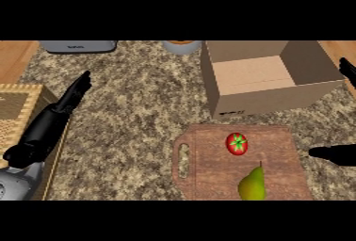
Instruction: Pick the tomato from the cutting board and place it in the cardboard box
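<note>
A red tomato [236,143] with a green stem lies on the wooden cutting board [208,164], near its upper middle. Behind the board stands an open cardboard box [268,75], with nothing visible inside. My left hand [52,120] rests at the left, fingers straight and pointing away, far from the board. My right hand [337,154] shows only at the right edge, beside the board's right side and apart from the tomato; one dark finger [348,70] of it shows higher up by the box.
A green pear [252,185] lies on the board's near part, below the tomato. A woven basket sits at the left edge. A grey appliance [76,45] and a round container [182,45] stand at the counter's back.
</note>
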Controlling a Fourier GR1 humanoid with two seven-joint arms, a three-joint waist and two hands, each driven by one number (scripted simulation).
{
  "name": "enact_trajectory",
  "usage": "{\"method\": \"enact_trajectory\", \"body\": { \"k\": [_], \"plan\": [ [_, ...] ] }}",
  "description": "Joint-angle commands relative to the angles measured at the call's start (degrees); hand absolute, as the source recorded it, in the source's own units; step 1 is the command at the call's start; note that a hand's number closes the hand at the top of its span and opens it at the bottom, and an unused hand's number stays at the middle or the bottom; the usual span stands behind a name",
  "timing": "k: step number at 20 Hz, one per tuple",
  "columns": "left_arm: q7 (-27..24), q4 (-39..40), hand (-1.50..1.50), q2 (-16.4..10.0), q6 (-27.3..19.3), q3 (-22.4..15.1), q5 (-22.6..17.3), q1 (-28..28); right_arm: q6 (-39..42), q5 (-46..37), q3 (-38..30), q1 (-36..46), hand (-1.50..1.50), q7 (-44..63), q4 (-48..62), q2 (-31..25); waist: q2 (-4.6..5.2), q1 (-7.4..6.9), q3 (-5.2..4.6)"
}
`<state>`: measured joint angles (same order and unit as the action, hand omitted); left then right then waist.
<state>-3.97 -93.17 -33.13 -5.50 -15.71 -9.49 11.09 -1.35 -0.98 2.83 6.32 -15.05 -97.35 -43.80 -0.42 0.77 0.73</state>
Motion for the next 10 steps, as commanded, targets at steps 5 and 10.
{"method": "enact_trajectory", "body": {
  "k": [5, 10],
  "plan": [
    [-2.66, 4.04, 0.00, 1.80, 2.31, 0.33, -0.18, 0.53, 6.92, -11.31, 5.92, 2.49, -1.50, 10.38, -5.52, -8.89, 0.61, -1.00, -0.94],
    [-0.48, 4.21, 0.00, 3.27, 0.81, -0.78, 1.18, 2.18, 13.40, -18.43, 15.74, 1.60, -1.50, 21.27, -15.81, -10.82, 0.46, -0.48, -0.99]
  ]
}}
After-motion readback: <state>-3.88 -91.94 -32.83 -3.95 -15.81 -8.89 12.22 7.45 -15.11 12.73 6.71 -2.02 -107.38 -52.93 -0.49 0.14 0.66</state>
